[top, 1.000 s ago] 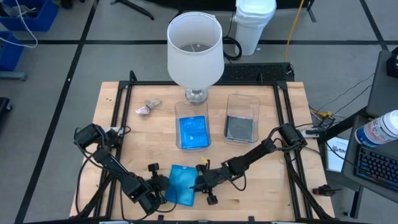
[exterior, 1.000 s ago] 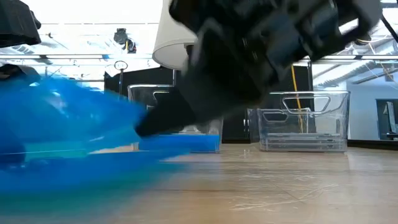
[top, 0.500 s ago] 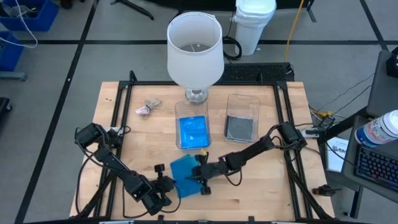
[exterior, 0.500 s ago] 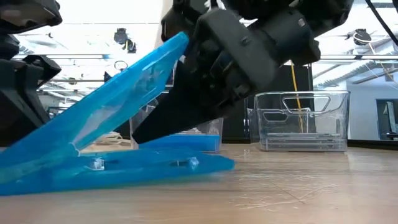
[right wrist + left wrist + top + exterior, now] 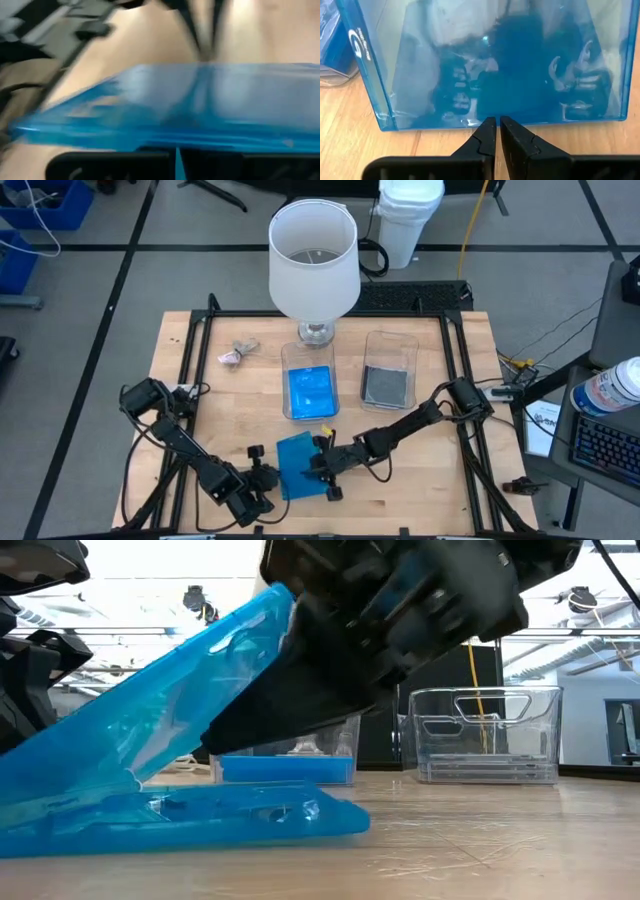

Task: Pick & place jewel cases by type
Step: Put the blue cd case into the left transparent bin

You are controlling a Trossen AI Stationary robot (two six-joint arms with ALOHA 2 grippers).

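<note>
The right claw [image 5: 318, 463] was clamped on the raised lid edge of a blue jewel case [image 5: 297, 464] at the near middle of the bench [image 5: 180, 365]. In the low view that case [image 5: 170, 780] stood open like a wedge: its lower half lay flat on the wood while the upper leaf tilted up toward the right claw [image 5: 290, 640] above it. The right wrist view showed the blue edge [image 5: 165, 120] running straight across the fingertips, pinched between them.

The left claw [image 5: 262, 478] sat just beside the case's opposite edge. In its own wrist view the two fingertips [image 5: 486, 131] stood almost together, a thin slit between them, pointing at the case's [image 5: 490, 65] rim and gripping nothing.

Beyond the right claw stood two clear tubs: one [image 5: 309, 380] holding another blue jewel case [image 5: 310, 390], the other [image 5: 389, 370] holding a smoky grey jewel case [image 5: 386, 386]. Behind the first tub a white lamp [image 5: 314, 260] stood, and a small pinkish-grey lump [image 5: 233, 354] lay well apart, toward the far left of the bench.
</note>
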